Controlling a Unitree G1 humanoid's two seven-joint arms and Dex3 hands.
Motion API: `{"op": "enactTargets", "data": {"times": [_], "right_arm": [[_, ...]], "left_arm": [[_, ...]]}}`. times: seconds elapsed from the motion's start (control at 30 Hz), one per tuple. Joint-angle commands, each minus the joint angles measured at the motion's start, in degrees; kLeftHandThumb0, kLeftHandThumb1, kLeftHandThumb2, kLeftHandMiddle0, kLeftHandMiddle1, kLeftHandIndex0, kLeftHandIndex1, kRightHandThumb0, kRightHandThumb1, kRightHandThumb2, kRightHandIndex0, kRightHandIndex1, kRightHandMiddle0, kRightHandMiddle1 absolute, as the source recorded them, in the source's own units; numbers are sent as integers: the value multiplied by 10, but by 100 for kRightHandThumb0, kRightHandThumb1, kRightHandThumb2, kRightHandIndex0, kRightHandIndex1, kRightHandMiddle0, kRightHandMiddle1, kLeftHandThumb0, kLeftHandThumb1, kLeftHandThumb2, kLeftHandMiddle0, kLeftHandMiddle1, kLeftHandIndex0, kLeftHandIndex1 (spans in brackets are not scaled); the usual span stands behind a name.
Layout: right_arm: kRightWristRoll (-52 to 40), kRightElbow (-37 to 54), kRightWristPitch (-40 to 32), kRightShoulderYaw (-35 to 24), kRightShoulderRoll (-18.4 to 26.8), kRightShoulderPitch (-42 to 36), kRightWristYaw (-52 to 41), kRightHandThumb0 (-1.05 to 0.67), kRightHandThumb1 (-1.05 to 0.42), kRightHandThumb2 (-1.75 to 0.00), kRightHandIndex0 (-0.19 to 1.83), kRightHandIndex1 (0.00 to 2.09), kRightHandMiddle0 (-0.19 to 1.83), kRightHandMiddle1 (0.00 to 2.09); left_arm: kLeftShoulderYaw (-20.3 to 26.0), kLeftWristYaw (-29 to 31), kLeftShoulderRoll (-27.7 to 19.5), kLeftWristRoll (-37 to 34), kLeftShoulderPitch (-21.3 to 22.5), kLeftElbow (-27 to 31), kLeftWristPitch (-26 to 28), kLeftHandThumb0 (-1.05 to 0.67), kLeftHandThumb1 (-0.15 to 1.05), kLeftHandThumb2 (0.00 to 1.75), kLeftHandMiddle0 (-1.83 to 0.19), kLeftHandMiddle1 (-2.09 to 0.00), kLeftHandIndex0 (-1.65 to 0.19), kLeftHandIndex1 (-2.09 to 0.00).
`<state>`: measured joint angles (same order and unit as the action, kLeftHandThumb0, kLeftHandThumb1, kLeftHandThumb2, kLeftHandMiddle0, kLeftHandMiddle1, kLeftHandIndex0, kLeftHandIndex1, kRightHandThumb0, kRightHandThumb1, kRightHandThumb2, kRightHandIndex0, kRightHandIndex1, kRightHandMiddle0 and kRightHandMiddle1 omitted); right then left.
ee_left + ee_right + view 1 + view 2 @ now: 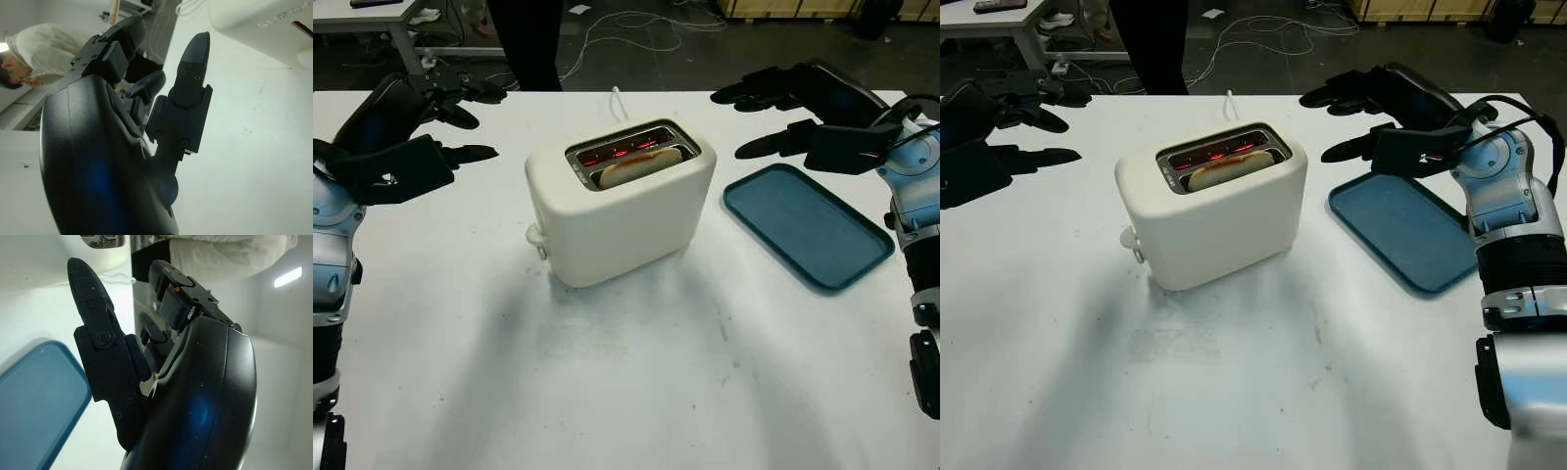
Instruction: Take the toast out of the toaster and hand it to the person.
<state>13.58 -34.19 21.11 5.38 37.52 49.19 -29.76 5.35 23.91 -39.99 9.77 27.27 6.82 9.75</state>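
1. Left eye view: your white worktop (pixel 636 382) runs back to a far edge with dark floor and cables beyond it. On it stand one cream toaster (pixel 617 211), two glowing slots, with one toast (pixel 639 166) sitting in the nearer slot, and one blue tray (pixel 808 225) just beside it. The left hand (pixel 406 137) is open, off to the toaster's left, holding nothing.
2. Right eye view: the right hand (pixel 1396 122) is open over the tray's far end, holding nothing. You have bare worktop in front of the toaster.
3. Left wrist view: one person (pixel 46 46) stands past the worktop edge.
4. Right wrist view: the tray lies near the fingers (pixel 90 308).
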Motion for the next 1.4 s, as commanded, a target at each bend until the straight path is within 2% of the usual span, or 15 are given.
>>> {"op": "enactTargets", "data": {"times": [0.0, 0.23, 0.57, 0.8, 0.93, 1.13, 1.27, 1.37], "right_arm": [[-8, -5, 6, -4, -2, -9, 1, -58, -82, 0, 74, 0, 68, 0], [-12, -4, -10, -5, -3, -15, -3, -50, -81, 0, 73, 0, 67, 0], [-1, -11, -6, -4, 5, -17, 6, -52, -82, 0, 73, 0, 67, 0], [-8, -17, 3, -9, 6, -20, 3, -52, -83, 0, 72, 0, 66, 0], [-10, -16, -10, -11, 7, -24, 0, -50, -82, 0, 70, 0, 65, 0], [-21, -17, -10, -21, 6, -33, 0, -47, -81, 0, 68, 0, 64, 0], [-21, -6, -19, -26, 8, -36, -1, -44, -81, 0, 67, 0, 63, 0], [-22, -6, -20, -27, 8, -35, 0, -44, -81, 0, 68, 0, 63, 0]], "left_arm": [[0, -2, 2, 3, -6, 2, 10, -42, 92, 1, -38, -76, -44, -40], [-5, -2, 6, 4, -7, 14, 36, -42, 92, 3, -38, -72, -44, -36], [3, -7, 2, 3, -10, 11, 27, -37, 91, 2, -41, -69, -48, -34], [6, -9, 1, 9, -22, 22, 41, -38, 92, 2, -42, -69, -48, -32], [24, -16, 7, 1, -39, 43, 71, -38, 92, 2, -42, -65, -49, -29], [49, -32, 16, -7, -65, 75, 77, -31, 92, 3, -43, -63, -51, -27], [53, -29, 11, -4, -69, 87, 83, -28, 92, 5, -42, -62, -51, -25], [49, -30, 10, 1, -64, 82, 83, -31, 92, 5, -42, -61, -52, -24]]}}
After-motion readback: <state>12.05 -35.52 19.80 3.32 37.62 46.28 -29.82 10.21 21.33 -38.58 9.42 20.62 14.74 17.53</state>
